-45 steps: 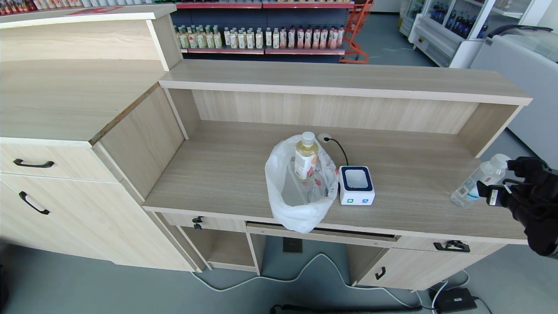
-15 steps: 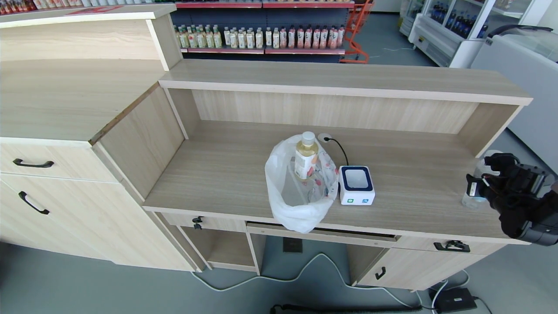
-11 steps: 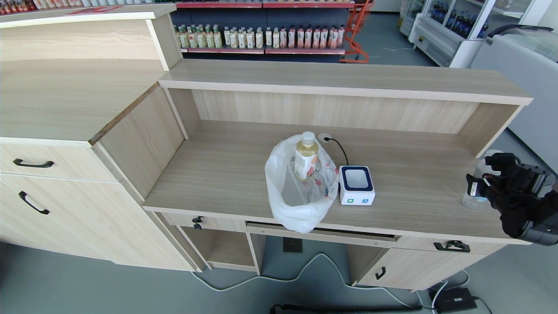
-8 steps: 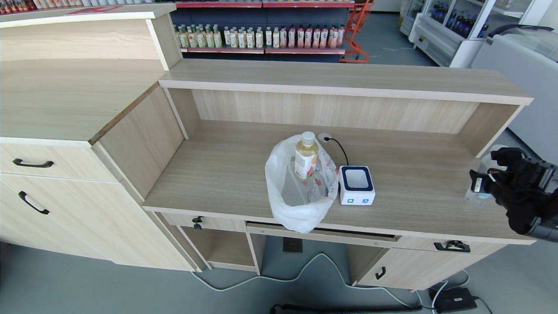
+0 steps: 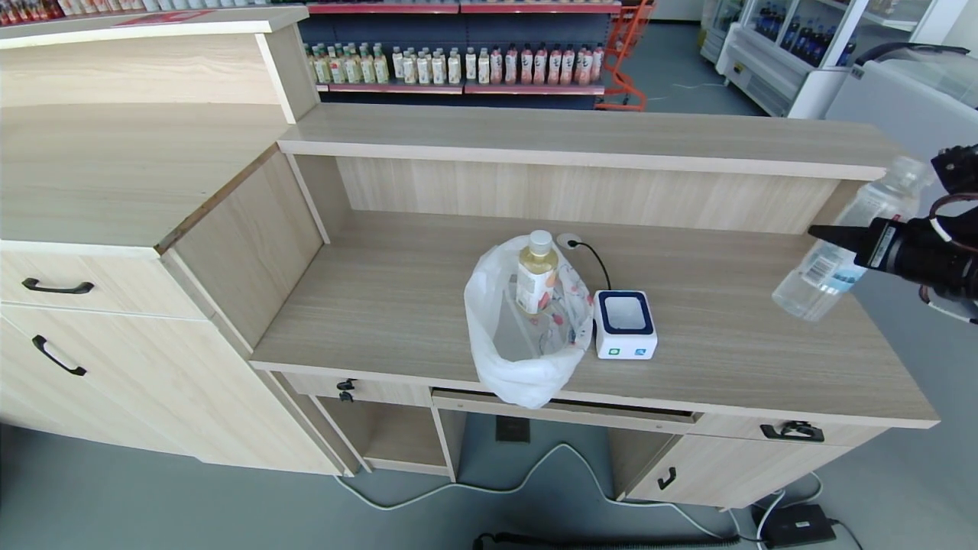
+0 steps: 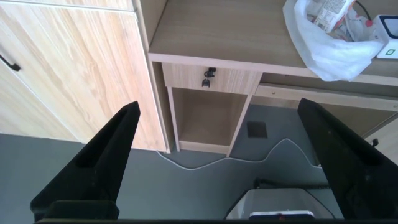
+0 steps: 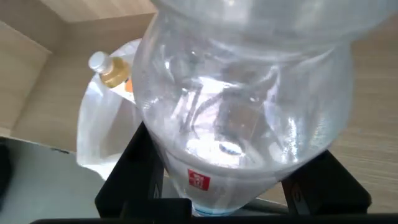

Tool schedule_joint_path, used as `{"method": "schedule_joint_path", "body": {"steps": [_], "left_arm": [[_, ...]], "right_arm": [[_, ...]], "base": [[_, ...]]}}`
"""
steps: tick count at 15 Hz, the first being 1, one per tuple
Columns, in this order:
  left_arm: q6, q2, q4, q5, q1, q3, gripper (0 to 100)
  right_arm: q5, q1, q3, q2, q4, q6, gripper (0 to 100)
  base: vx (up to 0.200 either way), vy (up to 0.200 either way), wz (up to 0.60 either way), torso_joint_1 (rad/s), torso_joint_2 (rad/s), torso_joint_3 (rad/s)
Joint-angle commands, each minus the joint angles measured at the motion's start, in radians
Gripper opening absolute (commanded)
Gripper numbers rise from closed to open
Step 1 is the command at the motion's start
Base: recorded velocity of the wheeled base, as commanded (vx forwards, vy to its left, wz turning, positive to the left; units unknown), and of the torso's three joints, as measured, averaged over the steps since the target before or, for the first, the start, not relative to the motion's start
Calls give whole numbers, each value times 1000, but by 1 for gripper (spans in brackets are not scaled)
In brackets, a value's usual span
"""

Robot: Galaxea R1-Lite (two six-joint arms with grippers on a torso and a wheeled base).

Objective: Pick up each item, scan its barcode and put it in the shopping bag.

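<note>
Clear plastic bottle point(image 5: 867, 210) hangs tilted, gripped by right end effector point(image 5: 859, 229); left end effector point(image 6: 217, 118) gapes wide.

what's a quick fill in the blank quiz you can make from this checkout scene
1. The right tool is shut on a clear ___.
2. In the shopping bag stands an amber bottle with a ___ cap.
3. The left tool is ___, holding nothing.
Missing words: bottle; white; open.

Head view high, down on counter point(image 5: 397, 305) — all three views share shopping bag point(image 5: 497, 367).
</note>
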Motion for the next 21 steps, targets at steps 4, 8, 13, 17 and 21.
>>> {"method": "schedule_joint_path", "body": {"steps": [4, 8, 13, 17, 21], "left_arm": [[0, 0, 0, 0, 0, 0, 100], [0, 0, 0, -1, 0, 0, 100], [0, 0, 0, -1, 0, 0, 100], [0, 0, 0, 0, 0, 0, 100], [0, 0, 0, 0, 0, 0, 100]], "right_arm": [[142, 491, 24, -422, 215, 178, 0], [151, 689, 46, -476, 268, 180, 0], [271, 730, 81, -543, 324, 177, 0], [320, 739, 96, -568, 357, 175, 0], [338, 738, 98, -609, 422, 175, 0]], "base": [[0, 0, 0, 0, 0, 0], [0, 0, 0, 0, 0, 0], [0, 0, 0, 0, 0, 0], [0, 0, 0, 0, 0, 0], [0, 0, 0, 0, 0, 0]]}}
